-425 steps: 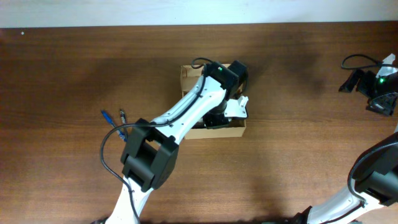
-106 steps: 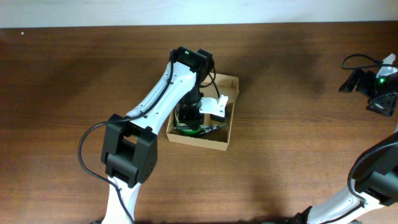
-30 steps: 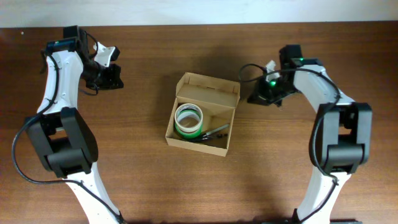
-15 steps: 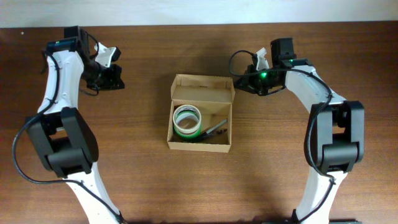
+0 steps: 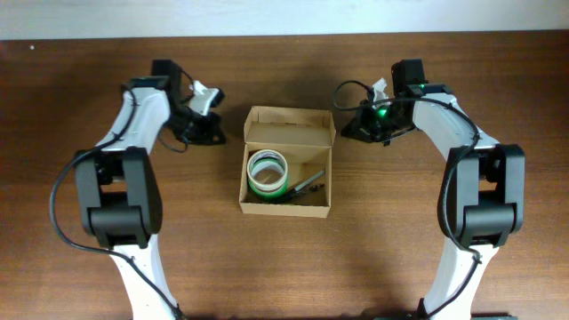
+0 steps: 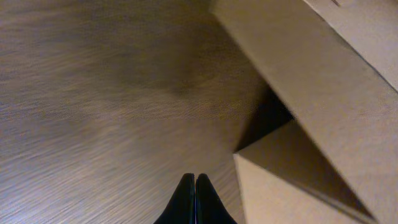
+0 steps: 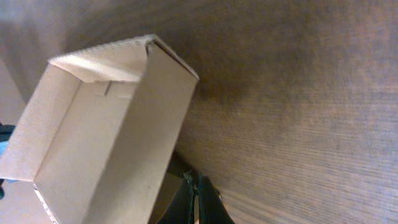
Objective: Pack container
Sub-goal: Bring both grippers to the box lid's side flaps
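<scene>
Overhead: container point(image 5: 284, 208) open at centre of table point(image 5: 107, 231); tape roll point(image 5: 269, 171) and an indistinct dark pen point(image 5: 308, 185) inside; left gripper point(image 5: 206, 133) and right gripper point(image 5: 356, 127) beside its far corners.
Left wrist: fingers point(image 6: 186, 198) pinched together, empty; container cropped at right.
Right wrist: likewise clenched, empty.

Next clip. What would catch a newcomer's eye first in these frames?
The open box sits at the centre of the overhead view with its lid flap up at the far edge. It holds a green-and-white tape roll and dark pen-like items. Flanking it, the left gripper and right gripper are shut and empty, low over the wood near the box's far corners.
</scene>
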{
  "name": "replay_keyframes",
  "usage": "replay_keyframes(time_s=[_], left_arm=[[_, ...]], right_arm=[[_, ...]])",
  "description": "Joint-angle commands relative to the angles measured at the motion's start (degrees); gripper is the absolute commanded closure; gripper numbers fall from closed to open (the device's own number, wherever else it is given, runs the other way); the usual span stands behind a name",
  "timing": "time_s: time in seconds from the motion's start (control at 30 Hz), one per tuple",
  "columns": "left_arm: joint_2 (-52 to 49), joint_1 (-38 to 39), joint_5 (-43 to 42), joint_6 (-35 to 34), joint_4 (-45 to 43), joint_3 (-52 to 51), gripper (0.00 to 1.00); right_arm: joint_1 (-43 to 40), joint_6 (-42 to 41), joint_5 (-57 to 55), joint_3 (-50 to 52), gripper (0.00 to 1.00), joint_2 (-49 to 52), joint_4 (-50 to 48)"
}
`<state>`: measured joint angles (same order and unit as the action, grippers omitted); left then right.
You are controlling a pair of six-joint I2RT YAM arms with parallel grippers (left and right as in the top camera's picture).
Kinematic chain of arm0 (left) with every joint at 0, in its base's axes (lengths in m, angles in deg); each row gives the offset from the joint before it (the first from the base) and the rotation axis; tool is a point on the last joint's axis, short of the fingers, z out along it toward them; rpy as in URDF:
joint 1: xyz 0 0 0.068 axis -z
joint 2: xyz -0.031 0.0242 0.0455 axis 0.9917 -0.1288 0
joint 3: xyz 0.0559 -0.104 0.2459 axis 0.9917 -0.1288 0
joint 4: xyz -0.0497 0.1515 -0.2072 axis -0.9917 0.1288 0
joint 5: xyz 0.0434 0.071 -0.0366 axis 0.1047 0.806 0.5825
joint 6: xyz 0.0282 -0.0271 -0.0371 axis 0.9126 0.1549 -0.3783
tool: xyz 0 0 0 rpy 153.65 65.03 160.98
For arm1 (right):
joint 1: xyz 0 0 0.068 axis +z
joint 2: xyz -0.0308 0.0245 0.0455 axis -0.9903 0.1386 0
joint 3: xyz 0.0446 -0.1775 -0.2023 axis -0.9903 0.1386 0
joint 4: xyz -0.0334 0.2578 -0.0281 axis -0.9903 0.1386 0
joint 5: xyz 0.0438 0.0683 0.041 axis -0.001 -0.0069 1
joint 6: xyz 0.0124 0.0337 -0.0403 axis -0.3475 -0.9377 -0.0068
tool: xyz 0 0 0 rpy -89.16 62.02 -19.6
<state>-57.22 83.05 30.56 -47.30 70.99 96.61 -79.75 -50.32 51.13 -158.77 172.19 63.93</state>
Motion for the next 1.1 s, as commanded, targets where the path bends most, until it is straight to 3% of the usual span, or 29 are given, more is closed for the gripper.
replay_keyframes(time_s=[0.0, 0.47, 0.6, 0.8, 1.07], left_arm=[[0.09, 0.9, -3.52, 0.13, -2.51, -2.05, 0.98], [-4.24, 1.05, -12.09, -1.2, -8.79, -4.28, 0.98], [-4.48, 1.01, -15.15, -1.2, -10.67, -4.26, 0.98], [-4.48, -0.55, -26.51, -1.2, -15.56, -3.45, 0.98], [-4.31, -3.39, -34.82, -1.22, -15.19, 0.96, 0.98]], right_arm=[[0.31, 1.84, -1.55, 0.22, 0.96, 0.15, 1.46], [5.22, 3.78, -3.15, 0.31, 0.96, 1.49, -0.35], [5.11, 4.48, 2.51, 0.31, 0.96, 1.88, -3.67], [4.31, 4.46, 7.45, 0.26, 0.96, 1.86, -8.79], [1.77, 5.79, 14.34, 0.0, 0.96, 1.86, -11.5]])
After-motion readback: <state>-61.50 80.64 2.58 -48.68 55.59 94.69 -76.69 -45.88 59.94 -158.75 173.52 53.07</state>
